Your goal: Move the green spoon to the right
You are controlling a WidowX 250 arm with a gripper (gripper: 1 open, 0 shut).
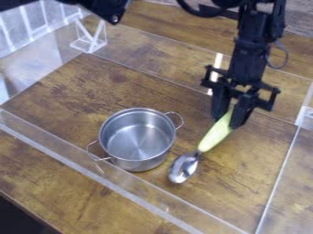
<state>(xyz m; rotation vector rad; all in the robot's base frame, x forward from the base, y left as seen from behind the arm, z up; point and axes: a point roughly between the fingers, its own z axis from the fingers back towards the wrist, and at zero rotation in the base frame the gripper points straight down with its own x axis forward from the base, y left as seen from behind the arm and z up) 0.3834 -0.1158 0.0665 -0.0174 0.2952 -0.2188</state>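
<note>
While the gripper point(232, 119) clamps the top of the green spoon point(206, 146), the spoon hangs tilted, its silver bowl low over the wooden table point(73, 110), just right of the steel pot point(137, 138).

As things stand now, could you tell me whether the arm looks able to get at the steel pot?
Probably not at once: the fingers are shut on the green spoon's handle. The pot itself stands open on the table with nothing over it.
</note>
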